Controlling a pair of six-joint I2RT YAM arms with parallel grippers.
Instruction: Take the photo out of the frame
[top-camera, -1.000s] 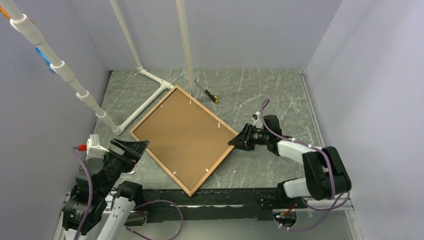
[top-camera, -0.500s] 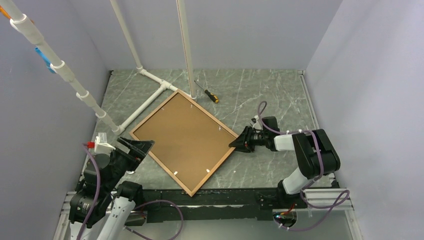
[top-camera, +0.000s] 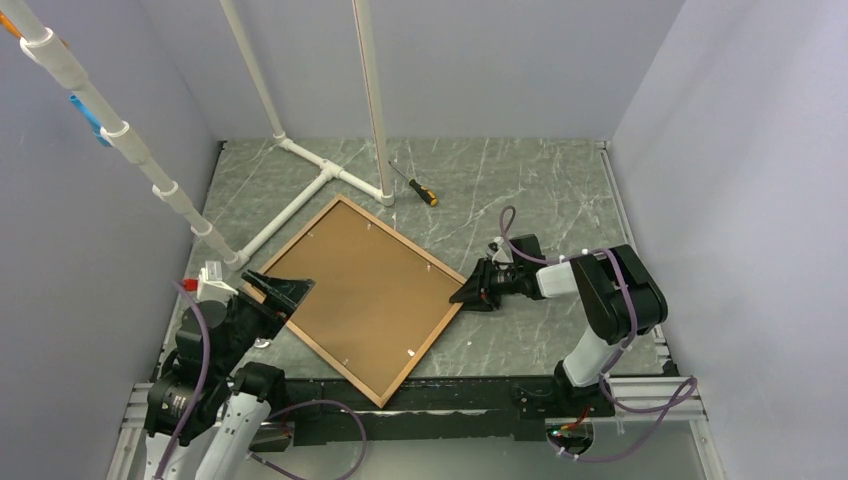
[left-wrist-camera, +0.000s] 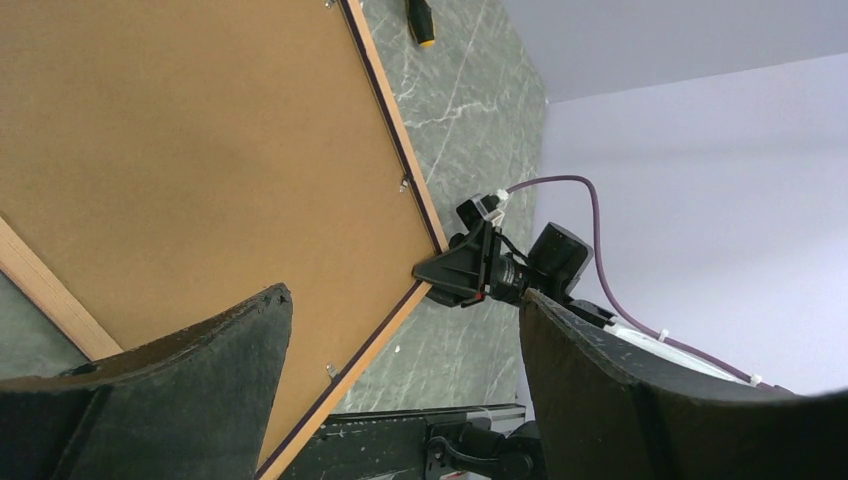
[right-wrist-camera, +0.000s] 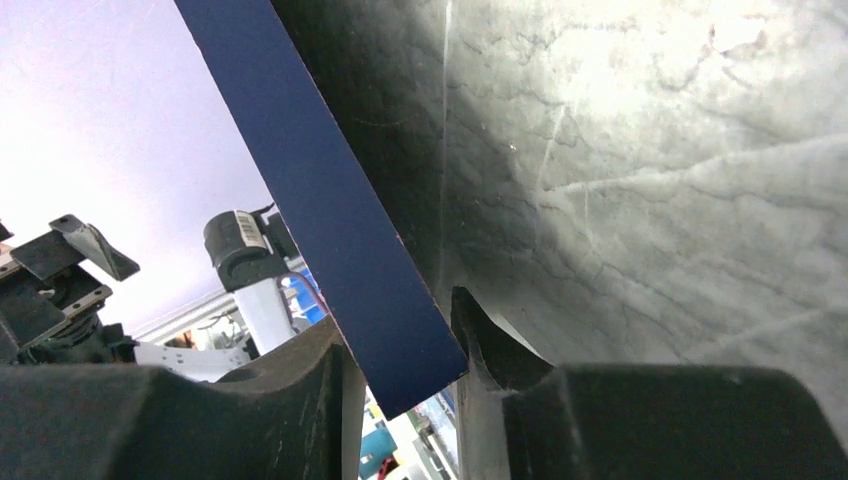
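Note:
The frame (top-camera: 325, 345) lies face down on the table, its brown backing board (top-camera: 355, 285) facing up. The photo is hidden beneath the board. My right gripper (top-camera: 468, 292) is low on the table at the frame's right corner. In the right wrist view the navy frame moulding (right-wrist-camera: 330, 200) runs between the fingers of the right gripper (right-wrist-camera: 400, 320), which are closed on it. My left gripper (top-camera: 280, 290) is open and empty, hovering over the frame's left corner. The left wrist view shows the board (left-wrist-camera: 200, 150) and the frame edge (left-wrist-camera: 350, 370) between the left gripper's (left-wrist-camera: 405, 295) spread fingers.
A white pipe structure (top-camera: 300, 195) lies on the table behind and left of the frame, with posts rising from it. A yellow-and-black screwdriver (top-camera: 420, 190) lies beyond the frame's far corner. Grey walls enclose the green marble table (top-camera: 540, 180).
The frame's right corner has slid towards me and left together with my right gripper, turning the frame. My left gripper has edged right, over the frame's left corner.

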